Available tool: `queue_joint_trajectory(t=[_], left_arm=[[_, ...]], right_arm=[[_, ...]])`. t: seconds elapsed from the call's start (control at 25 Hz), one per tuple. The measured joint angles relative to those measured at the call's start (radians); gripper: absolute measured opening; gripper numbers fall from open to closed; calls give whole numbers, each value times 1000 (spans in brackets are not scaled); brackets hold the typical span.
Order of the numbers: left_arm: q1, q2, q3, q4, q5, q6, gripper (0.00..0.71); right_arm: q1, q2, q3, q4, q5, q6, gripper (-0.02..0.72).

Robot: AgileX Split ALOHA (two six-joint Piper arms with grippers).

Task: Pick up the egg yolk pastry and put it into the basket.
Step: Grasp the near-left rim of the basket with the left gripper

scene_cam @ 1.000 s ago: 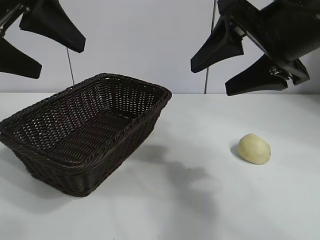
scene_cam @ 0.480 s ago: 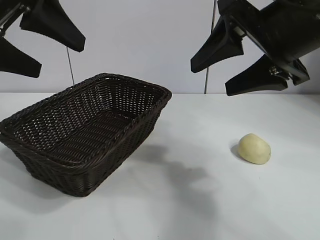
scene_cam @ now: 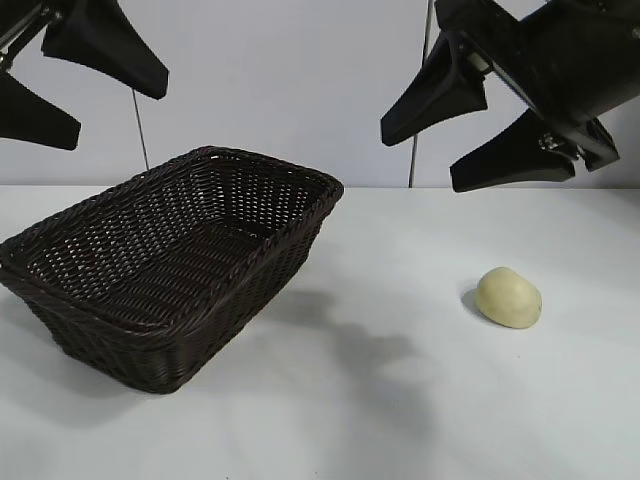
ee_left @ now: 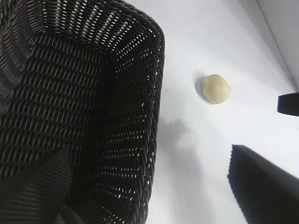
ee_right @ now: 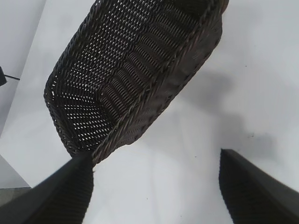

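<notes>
Lying bare around everything, the white surface point(scene_cam: 420, 400) carries only two things, and judging from how they sit the task is at its very first step, the approach, with nothing grasped; the woven wicker basket point(scene_cam: 170, 275) stands on the left side in the exterior view, dark and holding nothing that I can see; the right hand point(scene_cam: 470, 130) hangs high above the surface with its fingers spread wide and nothing between them, up and a little toward the basket from the pastry; the left hand point(scene_cam: 75, 95) sits raised above the basket's far left end, likewise spread wide and holding nothing; the egg yolk pastry point(scene_cam: 509, 297) rests on the surface well apart from the basket, to its right, untouched. The next move, as I judge it, calls for the left hand to move to the pastry and close gently, since a soft rounded lump could roll or dent. Both arms are cut off at the frame edges; the right wrist view shows the basket but not the pastry; the pastry's underside is hidden.
</notes>
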Motion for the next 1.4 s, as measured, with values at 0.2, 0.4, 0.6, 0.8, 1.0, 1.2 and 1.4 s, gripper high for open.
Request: queue_joint_trajectory(t=[0.2, 0.4, 0.6, 0.8, 1.0, 1.2, 1.4], left_arm=[[0, 0, 0, 0, -28, 0, 658], [0, 0, 0, -2, -33, -56, 658], [0, 0, -5, 21, 52, -428, 658], [-2, 0, -50, 257, 159, -744, 658], [-2, 0, -56, 511, 217, -1074, 658], [-29, 0, -56, 628, 188, -1265, 658], [-33, 0, -56, 741, 189, -1446, 658]], right_arm=[[0, 0, 0, 0, 1, 0, 540], [0, 0, 0, 0, 2, 0, 540], [0, 0, 0, 0, 2, 0, 540], [0, 0, 0, 0, 2, 0, 540], [0, 0, 0, 0, 2, 3, 540], [0, 0, 0, 0, 2, 3, 540], [0, 0, 0, 2, 2, 3, 540]])
